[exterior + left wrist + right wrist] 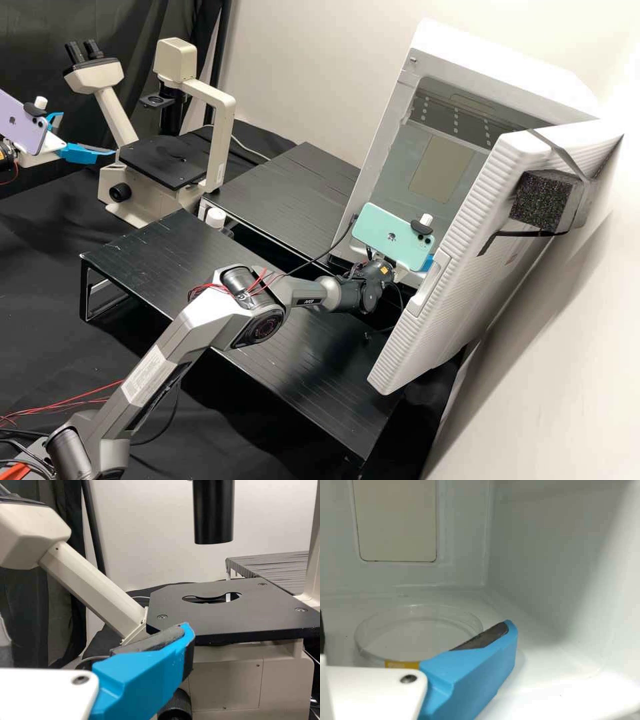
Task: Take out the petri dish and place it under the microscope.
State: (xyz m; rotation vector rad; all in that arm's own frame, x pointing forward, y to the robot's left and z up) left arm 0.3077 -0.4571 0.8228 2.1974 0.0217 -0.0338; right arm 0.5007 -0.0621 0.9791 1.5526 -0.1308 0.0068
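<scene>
Holding right tool (pixel 426 263) open near clear, round, shallow petri dish (pixel 420 632) inside white, ribbed-sided cabinet (pixel 510 73); holding left tool (pixel 87 135) open near cream-and-black microscope (pixel 225 133).

There is one petri dish (pixel 420 630), one white cabinet (pixel 500 67) at right, one foam block (pixel 539 201) and one microscope (pixel 218 140) at far left. I count two low black tables, a near table (pixel 143 250) and a far table (pixel 283 200), two phones (one lilac (pixel 20 125), one green (pixel 390 241)) and two grippers, the left gripper (pixel 89 135) and the right gripper (pixel 427 261).
</scene>
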